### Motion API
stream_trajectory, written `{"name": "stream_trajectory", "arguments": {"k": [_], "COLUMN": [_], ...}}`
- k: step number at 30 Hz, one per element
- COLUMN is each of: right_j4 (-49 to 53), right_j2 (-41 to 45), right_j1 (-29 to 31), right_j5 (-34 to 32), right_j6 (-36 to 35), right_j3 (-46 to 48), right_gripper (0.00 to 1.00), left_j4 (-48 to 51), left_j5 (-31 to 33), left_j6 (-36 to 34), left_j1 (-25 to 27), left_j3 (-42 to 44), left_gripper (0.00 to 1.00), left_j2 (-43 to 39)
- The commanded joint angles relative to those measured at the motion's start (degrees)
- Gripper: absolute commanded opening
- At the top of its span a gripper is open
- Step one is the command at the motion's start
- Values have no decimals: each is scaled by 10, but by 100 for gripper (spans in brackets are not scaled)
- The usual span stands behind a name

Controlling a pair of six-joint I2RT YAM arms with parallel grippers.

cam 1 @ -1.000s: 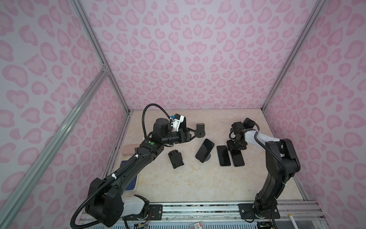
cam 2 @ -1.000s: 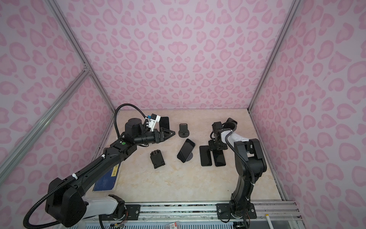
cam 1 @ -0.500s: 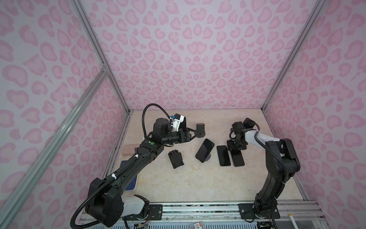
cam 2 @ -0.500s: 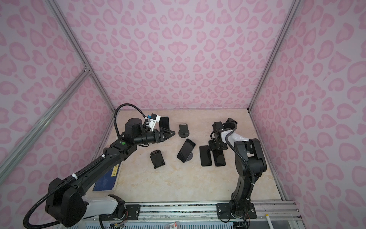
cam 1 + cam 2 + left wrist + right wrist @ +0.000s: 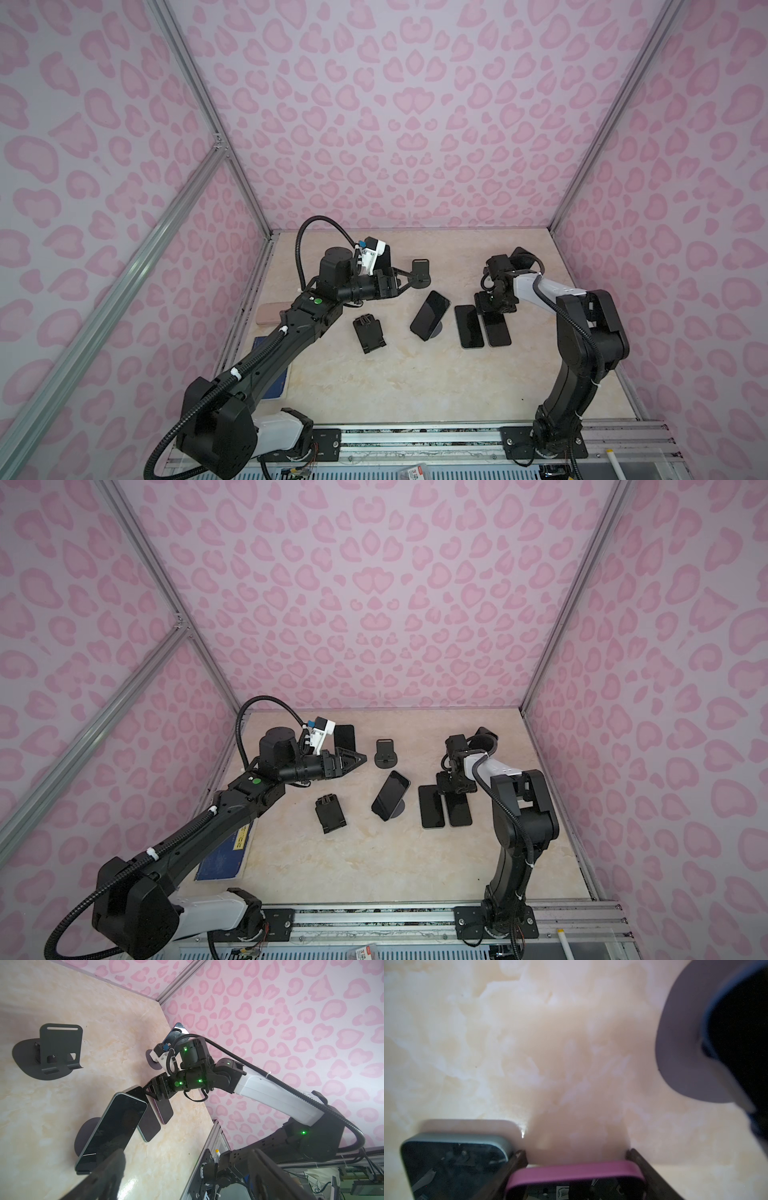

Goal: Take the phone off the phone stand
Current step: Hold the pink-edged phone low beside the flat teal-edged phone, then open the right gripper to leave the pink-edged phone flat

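Pink heart-print booth, marbled table [image 5: 395, 386]. Item: phone [image 5: 430, 312], tilted on its round phone stand [image 5: 437, 331], mid-table. My left tool [image 5: 357, 759]: jaws apart, empty, hovering near, not touching. My right tool [image 5: 495, 306]: straddling a flat purple phone [image 5: 575, 1176]; clamped or not, I cannot tell.

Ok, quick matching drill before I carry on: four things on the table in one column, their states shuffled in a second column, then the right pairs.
Things
1. purple-edged phone
2. teal-edged phone
3. middle phone
4. back stand

States
A. upright, nothing on it
B. propped at a tilt on a round-based stand
C. lying flat, its end between the right gripper jaws
D. lying flat, just outside those jaws

Pairs: 1-C, 2-D, 3-B, 4-A
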State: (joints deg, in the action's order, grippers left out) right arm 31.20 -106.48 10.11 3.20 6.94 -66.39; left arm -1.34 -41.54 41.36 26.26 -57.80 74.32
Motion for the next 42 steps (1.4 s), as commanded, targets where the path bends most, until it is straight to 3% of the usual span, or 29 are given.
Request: {"name": "stream_trajectory", "arguments": {"k": [1,13,31,42], "right_j4": [7,11,13,13], "right_j2": [-3,-16,-8,11], "right_j1": [1,1,2,2], "right_j5": [-20,-35,-54,-37], "right_j6": [2,13,25,46], "right_j3": [7,-7,-14,-12], "right_gripper": [77,79,71,80], "left_j4": [-8,-7,-6,-3], "left_j5": [1,2,4,7], "left_j6": [-10,-10,-13,-15], "left_j1": [0,0,0,0], "left_j3": [-4,-4,-4,-4], "left_gripper": [95,96,96,95], "left_j2": [-11,-15,-18,-21]}}
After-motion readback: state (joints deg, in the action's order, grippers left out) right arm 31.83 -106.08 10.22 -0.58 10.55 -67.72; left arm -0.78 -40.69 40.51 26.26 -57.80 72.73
